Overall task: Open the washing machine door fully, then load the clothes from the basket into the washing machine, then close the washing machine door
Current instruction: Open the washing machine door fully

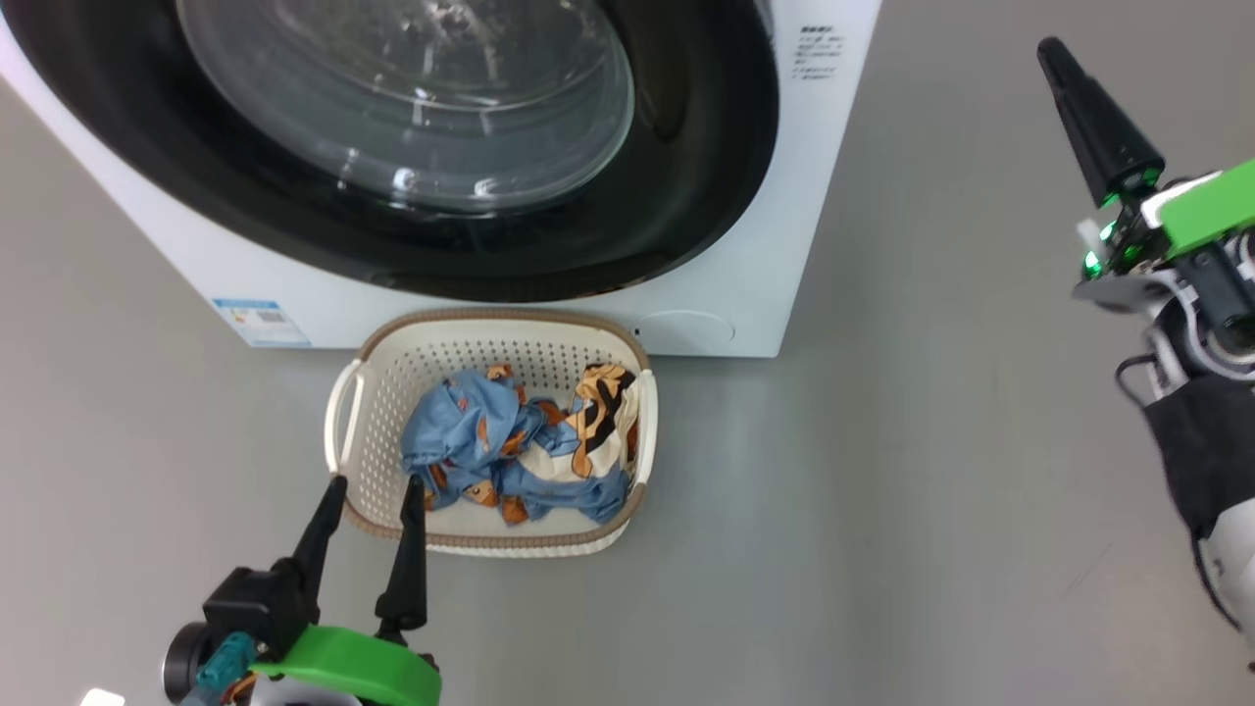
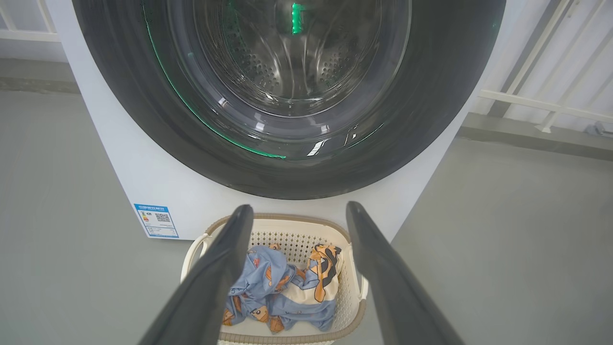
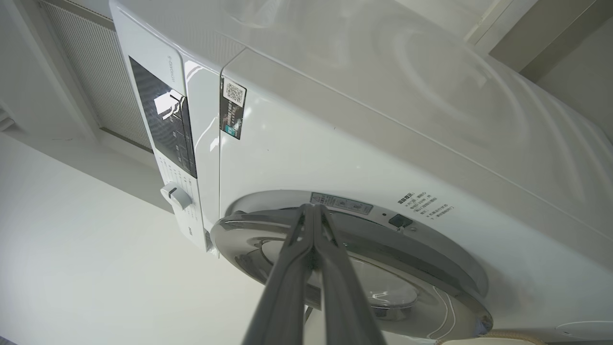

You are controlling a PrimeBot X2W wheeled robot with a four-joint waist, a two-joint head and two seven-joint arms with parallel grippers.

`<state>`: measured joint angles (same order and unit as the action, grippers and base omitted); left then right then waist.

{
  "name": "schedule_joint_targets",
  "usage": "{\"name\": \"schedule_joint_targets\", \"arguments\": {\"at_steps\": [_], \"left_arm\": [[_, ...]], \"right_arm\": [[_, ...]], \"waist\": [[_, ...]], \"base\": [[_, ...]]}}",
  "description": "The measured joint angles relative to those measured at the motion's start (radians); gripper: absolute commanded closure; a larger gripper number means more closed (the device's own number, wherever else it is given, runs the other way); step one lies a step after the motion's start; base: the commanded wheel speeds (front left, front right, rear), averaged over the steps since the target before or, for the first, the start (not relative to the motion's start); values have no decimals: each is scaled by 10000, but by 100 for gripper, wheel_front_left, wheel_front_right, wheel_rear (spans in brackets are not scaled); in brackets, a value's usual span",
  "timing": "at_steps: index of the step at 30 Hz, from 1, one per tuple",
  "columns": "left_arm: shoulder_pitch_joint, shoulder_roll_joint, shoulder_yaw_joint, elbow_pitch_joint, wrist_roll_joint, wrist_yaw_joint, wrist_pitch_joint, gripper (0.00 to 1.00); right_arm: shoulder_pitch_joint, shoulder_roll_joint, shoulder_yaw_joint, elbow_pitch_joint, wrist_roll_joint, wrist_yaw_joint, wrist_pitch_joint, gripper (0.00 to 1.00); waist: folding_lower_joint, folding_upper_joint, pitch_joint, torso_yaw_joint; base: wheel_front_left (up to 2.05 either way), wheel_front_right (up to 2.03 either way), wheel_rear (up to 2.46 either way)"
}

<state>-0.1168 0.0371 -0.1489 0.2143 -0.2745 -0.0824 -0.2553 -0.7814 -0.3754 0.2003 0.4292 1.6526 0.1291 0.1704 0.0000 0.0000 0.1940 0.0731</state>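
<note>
The washing machine (image 1: 755,255) is cut off by the top edge of the head view, which leaves its lower front in frame. The washing machine door (image 1: 706,167) is cropped above its glass centre. The door stands ajar, with a gap between it and the machine front.

The basket (image 1: 495,320) stands on the grey floor (image 1: 882,490) just in front of the machine, below the door. The clothes (image 1: 510,446) lie bunched inside it. Individual garments cannot be told apart, but the prints show cartoon animals.

The left gripper (image 1: 375,482) hangs at the basket's near left corner with its jaws released and nothing between them. Whether its fingertips touch the rim cannot be told. The right gripper (image 1: 1052,49) stands high, to the right of the machine, with its jaws clenched together on nothing. Its arm is cut off by the right edge of the frame.

The left wrist view adds the perforated drum (image 2: 287,67) behind the door glass and gives a clearer look at the blue label (image 2: 155,220), though its text stays illegible. The right wrist view adds the machine's upper part: the dark control panel (image 3: 163,124), the dial (image 3: 176,195) and a sticker (image 3: 233,108) at the front top corner. In that view the closed fingers overlap the door's edge, and contact cannot be judged from it.
</note>
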Motion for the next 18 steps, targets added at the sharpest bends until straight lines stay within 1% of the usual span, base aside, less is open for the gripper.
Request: {"name": "schedule_joint_targets", "arguments": {"at_steps": [7, 13, 18], "left_arm": [[-297, 0, -247, -130, -71, 77, 0, 0], [-693, -2, -548, -303, -226, 178, 0, 0], [-1036, -4, -876, -516, -410, 274, -2, 0]], "right_arm": [[-779, -155, -483, 148, 414, 0, 1645, 100], [-1465, -171, -817, 284, 491, 0, 2894, 100], [-2187, -136, -871, 489, 491, 0, 3868, 100]], "waist": [[0, 0, 548, 249], [0, 0, 1121, 389], [0, 0, 1646, 511]], "base": [[0, 0, 0], [0, 0, 0], [0, 0, 0]]}}
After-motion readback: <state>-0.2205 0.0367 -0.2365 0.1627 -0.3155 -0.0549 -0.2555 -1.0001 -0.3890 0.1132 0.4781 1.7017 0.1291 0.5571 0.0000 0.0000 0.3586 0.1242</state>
